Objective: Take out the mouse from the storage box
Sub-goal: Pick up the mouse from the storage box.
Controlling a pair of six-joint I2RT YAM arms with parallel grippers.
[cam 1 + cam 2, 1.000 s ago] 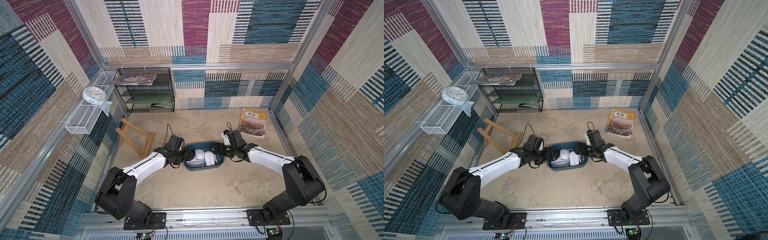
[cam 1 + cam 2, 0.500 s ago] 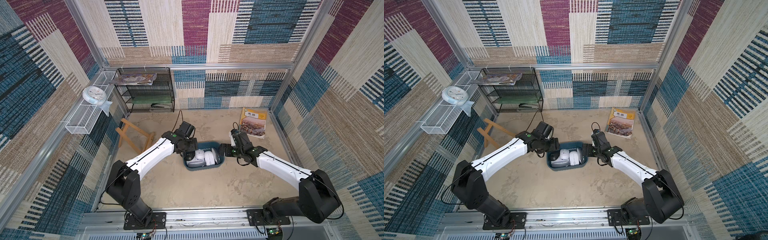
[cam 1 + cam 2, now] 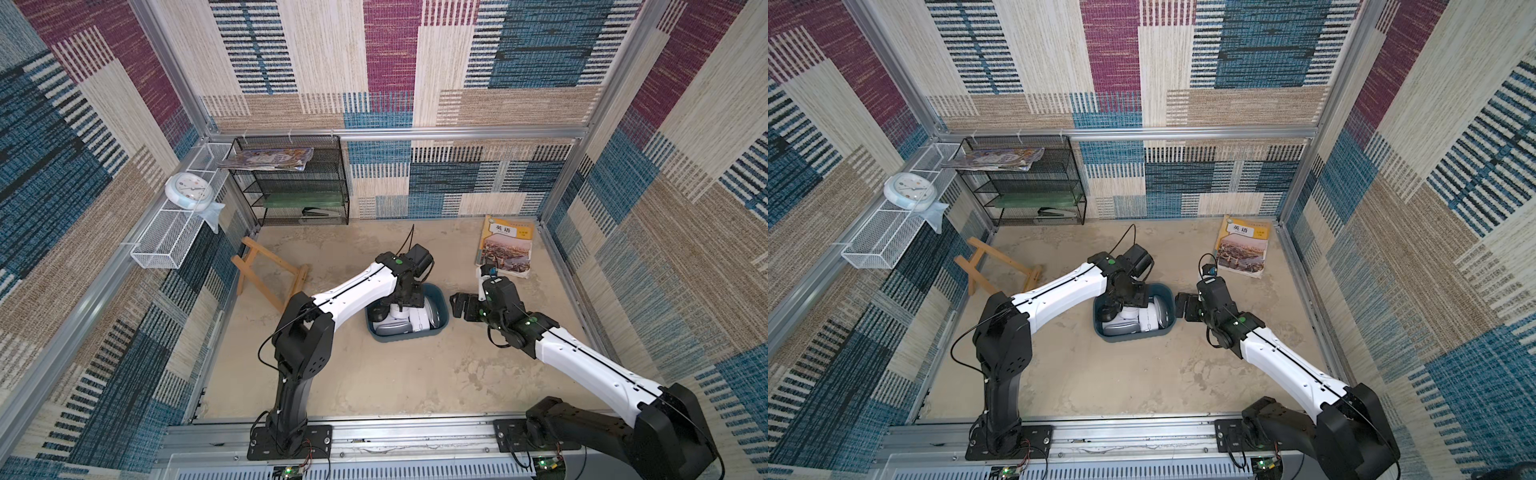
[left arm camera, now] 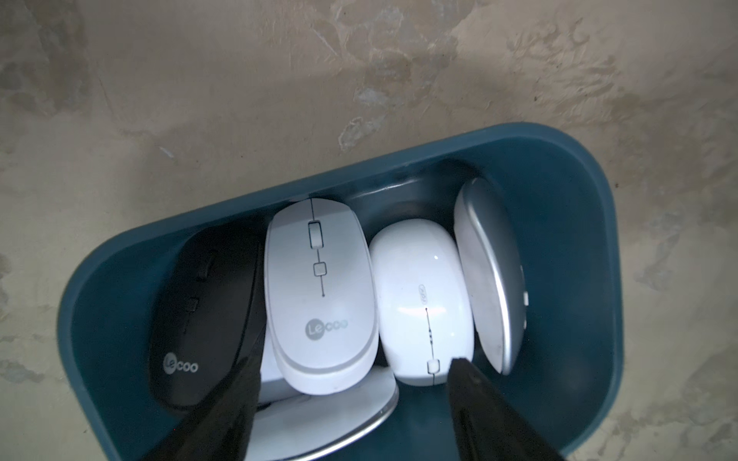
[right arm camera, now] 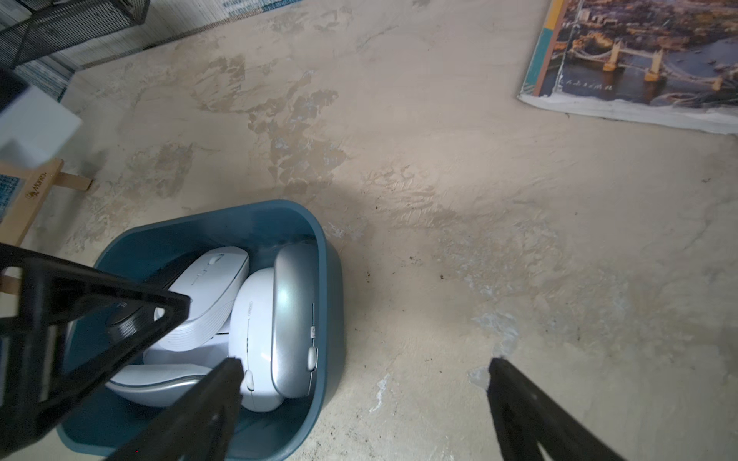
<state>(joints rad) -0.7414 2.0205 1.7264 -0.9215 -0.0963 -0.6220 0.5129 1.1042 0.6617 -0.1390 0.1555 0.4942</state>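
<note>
Well, the storage box [image 4: 559, 179] stands on the surface [image 4: 359, 80], and several mice are packed in it side by side. The white mouse [image 4: 319, 303] with the grey mark lies on top, between a black mouse [image 4: 207, 311] and a glossy mouse [image 4: 423, 303]. A silver mouse [image 4: 487, 279] stands on its edge against the wall of the box.

I judge the white mouse to be light and hard, with a smooth shell that can slip. So I should take it across its two long sides, near the middle, not on the rounded back. It rests on another mouse and may rock when touched.

My left fingers [image 4: 223, 399] are open wide and hold nothing. They hang over the box, one tip at the border of the black mouse, the other at the near end of the glossy mouse. The white mouse lies between them; whether the tips touch anything I cannot tell. My right fingers [image 5: 207, 403] are also wide open and empty, just beside the box in both top views.
</note>
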